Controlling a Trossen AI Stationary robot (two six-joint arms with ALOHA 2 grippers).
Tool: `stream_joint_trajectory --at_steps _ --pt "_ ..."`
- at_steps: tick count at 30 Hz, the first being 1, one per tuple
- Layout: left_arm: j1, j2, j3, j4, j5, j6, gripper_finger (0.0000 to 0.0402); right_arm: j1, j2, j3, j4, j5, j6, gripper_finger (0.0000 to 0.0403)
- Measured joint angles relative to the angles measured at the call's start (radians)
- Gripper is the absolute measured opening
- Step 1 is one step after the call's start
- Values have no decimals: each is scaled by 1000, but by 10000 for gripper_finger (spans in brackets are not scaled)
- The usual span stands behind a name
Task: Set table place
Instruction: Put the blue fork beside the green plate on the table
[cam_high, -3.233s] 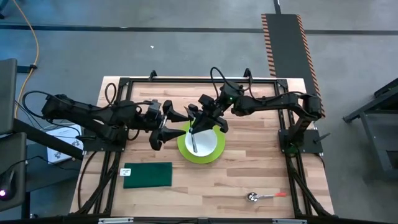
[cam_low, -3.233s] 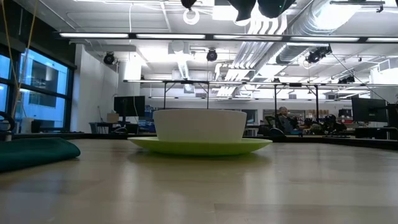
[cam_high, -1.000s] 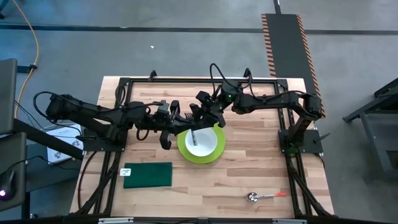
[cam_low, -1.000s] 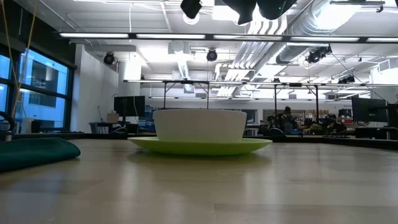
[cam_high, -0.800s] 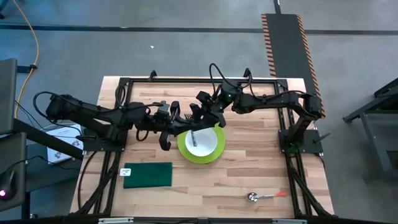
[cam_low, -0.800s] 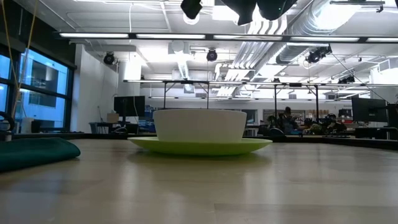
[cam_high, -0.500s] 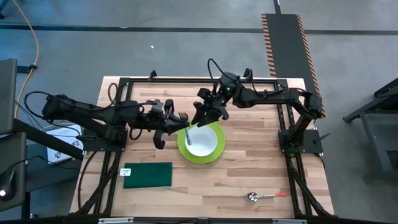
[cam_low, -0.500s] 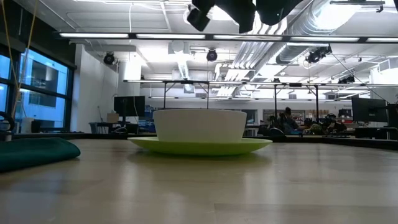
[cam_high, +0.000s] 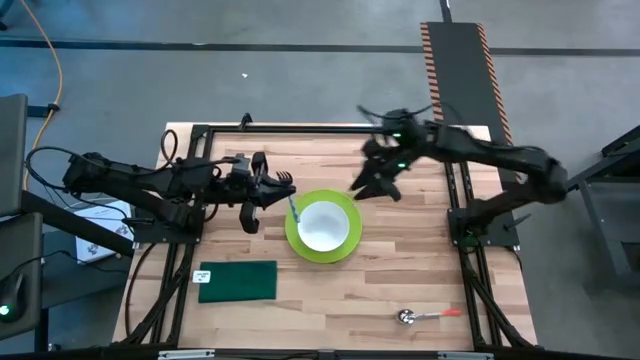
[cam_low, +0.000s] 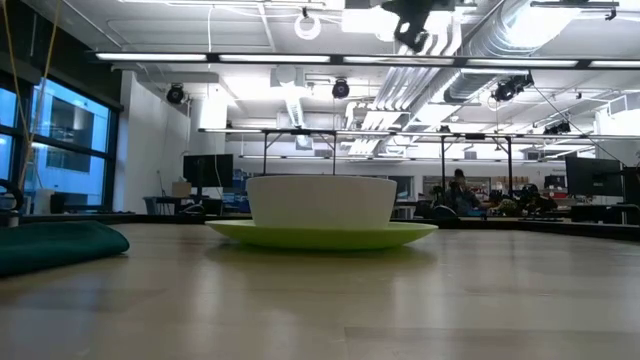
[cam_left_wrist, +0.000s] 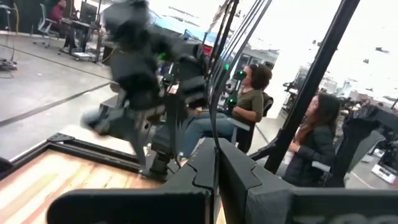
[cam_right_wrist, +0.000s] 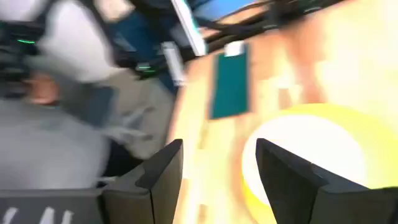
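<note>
Left gripper (cam_high: 283, 190) clamps a slim metal utensil (cam_high: 293, 209) over the lime-green round plate (cam_high: 345, 215) at mid light wooden butcher-block worktop (cam_high: 400, 270). Right gripper (cam_high: 368, 186), fingers apart, hangs empty beside the white bowl (cam_high: 322, 226).

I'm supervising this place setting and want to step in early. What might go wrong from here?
1. The thin utensil at the left tool sits right over the green plate's rim, beside the white bowl. Lowered here, it may clip the plate or land on it instead of the table.
2. The right tool, open and empty, is near the plate's other side; a careless swing could nudge it.
</note>
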Motion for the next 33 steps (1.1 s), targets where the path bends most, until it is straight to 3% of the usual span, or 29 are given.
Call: stream_joint_trajectory --at_steps 8,12,16,21,26,33 --pt "67 -4 0 -19 17 -1 0 39 -276 0 -103 356 -12 193" --pt "93 -4 0 -19 61 -8 0 68 -392 -66 -39 498 23 193" --pt "98 -4 0 -20 64 -9 0 97 -496 -238 176 574 90 193" --pt "98 -4 0 -20 63 -11 0 123 -531 -502 621 718 138 193" --pt "98 -4 0 -27 63 -21 0 124 -482 -615 920 656 -56 193" --pt "98 -4 0 -39 60 -21 0 124 -452 -592 910 606 -81 193"
